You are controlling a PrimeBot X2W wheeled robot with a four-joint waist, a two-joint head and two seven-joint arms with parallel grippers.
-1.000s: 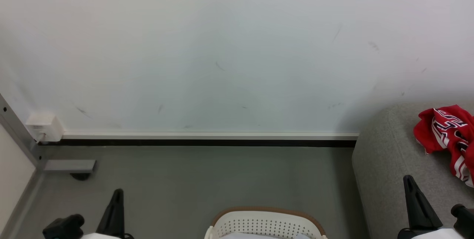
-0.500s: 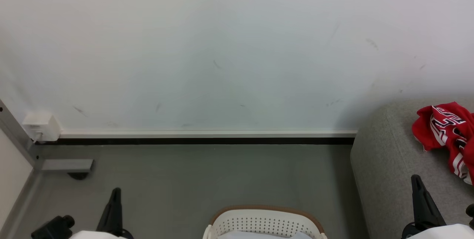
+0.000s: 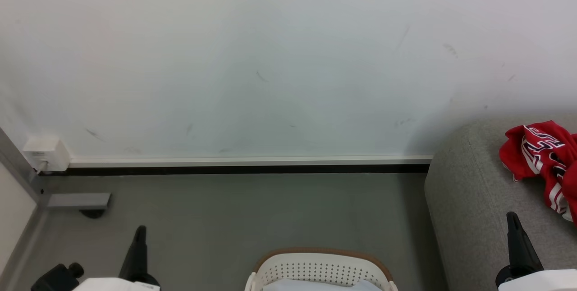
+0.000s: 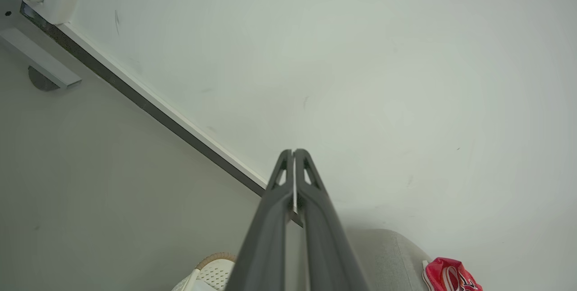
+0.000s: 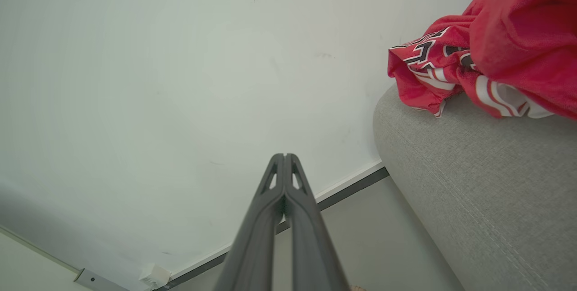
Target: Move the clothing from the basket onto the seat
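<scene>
Red clothing [image 3: 541, 158] crumpled on the grey sofa seat [image 3: 469, 210], far right, near the white wall [image 3: 270, 56]. White perforated basket [image 3: 320, 269] low centre on grey floor [image 3: 248, 210], apart from the seat. Pressed closed and empty: left claw [image 3: 140, 230], right claw [image 3: 510, 216]. Far left at the skirting [image 3: 248, 162], white box [image 3: 45, 152].

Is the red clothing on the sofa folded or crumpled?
Crumpled: the clothing lies bunched in a loose heap on the grey seat, its lettering and white stripes creased and partly hidden in folds.
</scene>
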